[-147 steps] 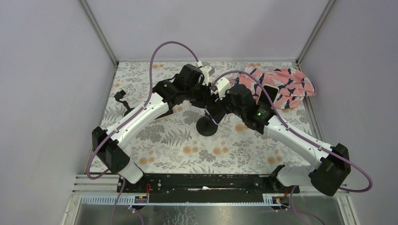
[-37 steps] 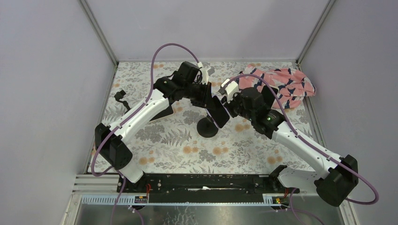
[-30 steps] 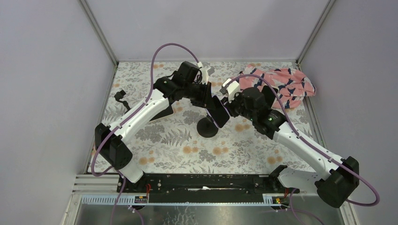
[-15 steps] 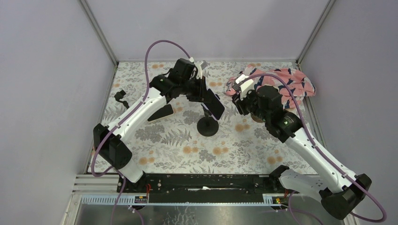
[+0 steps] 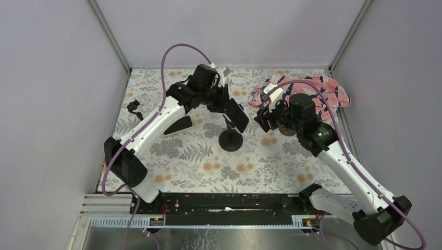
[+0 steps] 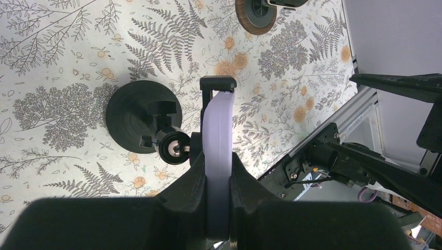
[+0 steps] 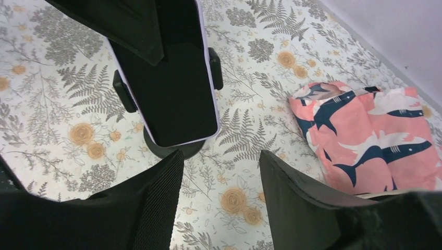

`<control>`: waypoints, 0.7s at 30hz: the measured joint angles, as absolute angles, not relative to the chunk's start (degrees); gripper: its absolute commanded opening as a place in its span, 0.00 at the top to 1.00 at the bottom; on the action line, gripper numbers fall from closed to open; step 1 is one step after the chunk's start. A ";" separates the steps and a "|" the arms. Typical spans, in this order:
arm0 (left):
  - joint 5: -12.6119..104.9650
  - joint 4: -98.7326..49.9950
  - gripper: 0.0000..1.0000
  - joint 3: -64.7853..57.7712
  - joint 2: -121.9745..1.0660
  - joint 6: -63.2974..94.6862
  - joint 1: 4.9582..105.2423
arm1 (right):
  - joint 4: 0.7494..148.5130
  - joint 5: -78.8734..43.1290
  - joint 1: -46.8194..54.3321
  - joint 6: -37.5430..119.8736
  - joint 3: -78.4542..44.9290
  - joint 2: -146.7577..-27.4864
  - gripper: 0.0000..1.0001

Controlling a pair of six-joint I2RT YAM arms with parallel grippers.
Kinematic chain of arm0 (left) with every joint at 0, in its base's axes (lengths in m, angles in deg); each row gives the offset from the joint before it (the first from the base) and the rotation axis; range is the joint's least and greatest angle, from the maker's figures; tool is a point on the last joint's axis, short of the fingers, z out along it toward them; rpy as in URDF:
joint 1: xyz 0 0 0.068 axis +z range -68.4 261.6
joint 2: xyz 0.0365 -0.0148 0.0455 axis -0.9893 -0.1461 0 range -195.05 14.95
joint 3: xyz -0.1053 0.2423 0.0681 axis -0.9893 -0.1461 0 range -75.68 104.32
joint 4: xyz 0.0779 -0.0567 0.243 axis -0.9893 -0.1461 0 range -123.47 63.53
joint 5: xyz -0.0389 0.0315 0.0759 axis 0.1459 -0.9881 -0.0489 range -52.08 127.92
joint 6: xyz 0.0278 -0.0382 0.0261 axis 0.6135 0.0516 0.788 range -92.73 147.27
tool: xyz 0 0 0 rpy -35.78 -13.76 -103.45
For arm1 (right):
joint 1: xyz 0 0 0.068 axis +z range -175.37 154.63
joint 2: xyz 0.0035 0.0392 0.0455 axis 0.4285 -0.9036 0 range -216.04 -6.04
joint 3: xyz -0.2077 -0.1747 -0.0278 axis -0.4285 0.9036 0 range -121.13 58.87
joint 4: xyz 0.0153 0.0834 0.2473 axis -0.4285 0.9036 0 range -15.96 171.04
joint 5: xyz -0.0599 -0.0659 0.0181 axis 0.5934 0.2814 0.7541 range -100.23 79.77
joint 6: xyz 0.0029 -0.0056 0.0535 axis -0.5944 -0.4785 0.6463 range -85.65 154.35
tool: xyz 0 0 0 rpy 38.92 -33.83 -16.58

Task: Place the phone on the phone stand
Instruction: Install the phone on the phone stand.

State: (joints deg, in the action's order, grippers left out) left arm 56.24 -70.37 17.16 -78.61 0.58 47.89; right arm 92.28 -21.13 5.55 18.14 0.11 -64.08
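Note:
The phone (image 5: 236, 114), with a dark screen and a lavender case, tilts above the black phone stand (image 5: 231, 140). My left gripper (image 5: 224, 102) is shut on the phone's upper end. In the left wrist view my left gripper (image 6: 218, 179) pinches the phone's lavender edge (image 6: 218, 130), and the stand's clamp (image 6: 218, 83) caps its far end beside the round base (image 6: 136, 115). In the right wrist view the phone (image 7: 169, 88) lies between the stand's side arms (image 7: 215, 67). My right gripper (image 7: 220, 159) is open and empty, just right of the phone; it also shows in the top view (image 5: 262, 119).
A pink shark-print cloth (image 5: 312, 94) lies at the back right, also in the right wrist view (image 7: 365, 130). A brown round object (image 6: 255, 11) sits under the right arm. A flat black piece (image 5: 180, 124) and a small black part (image 5: 134, 108) lie at the left.
My right gripper has let go of the phone, opened and drawn back to the right. My left gripper still holds the phone, which now sits over the stand.

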 measured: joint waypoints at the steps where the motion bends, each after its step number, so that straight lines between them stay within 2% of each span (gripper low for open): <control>1: 56.11 -70.57 0.79 17.34 -78.63 0.58 47.89 | 92.28 -21.96 5.22 18.25 0.11 -64.08 0.36; 4: 56.02 -71.44 0.62 17.99 -78.80 0.82 47.89 | 92.25 -23.95 4.43 18.65 0.15 -64.10 0.35; 6: 55.48 -72.30 0.57 18.19 -78.96 1.36 47.91 | 92.19 -25.02 4.06 18.82 0.33 -64.10 0.34; 10: 55.85 -72.86 0.49 18.17 -79.26 1.91 47.93 | 92.17 -26.88 3.23 19.15 0.92 -64.10 0.34; 21: 58.01 -73.45 0.36 17.66 -79.37 2.54 48.48 | 92.12 -29.89 1.24 19.52 2.47 -64.06 0.32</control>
State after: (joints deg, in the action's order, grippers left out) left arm 58.01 -73.45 17.66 -79.37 2.54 48.48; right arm 92.12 -29.89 1.24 19.52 2.47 -64.06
